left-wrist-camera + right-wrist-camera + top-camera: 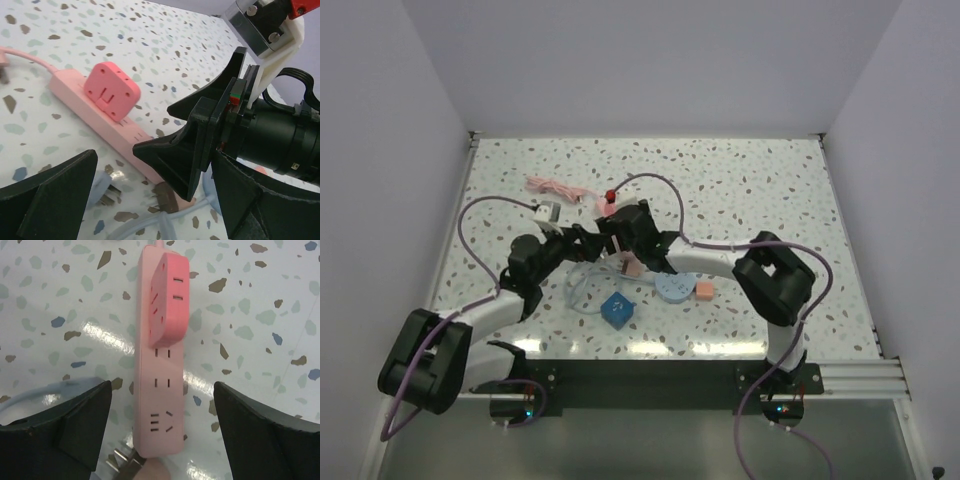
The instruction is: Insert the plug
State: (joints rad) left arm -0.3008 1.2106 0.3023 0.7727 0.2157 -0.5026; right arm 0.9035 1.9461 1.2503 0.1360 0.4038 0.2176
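Speckled bench [740,180] carries a pink power strip [161,390], a pink adapter [170,295] seated on it. Above it the right arm's fingers [75,425] hang apart; the left arm's fingers [55,195] are apart too.

Pink adapter [169,300] atop power strip [159,405]

From above, the pink power strip [632,267] mostly vanishes under the right gripper [628,250]. In the right wrist view its cord runs off the top edge. Blurred metal prongs [125,459] poke out beside its near end, their plug partly in view.
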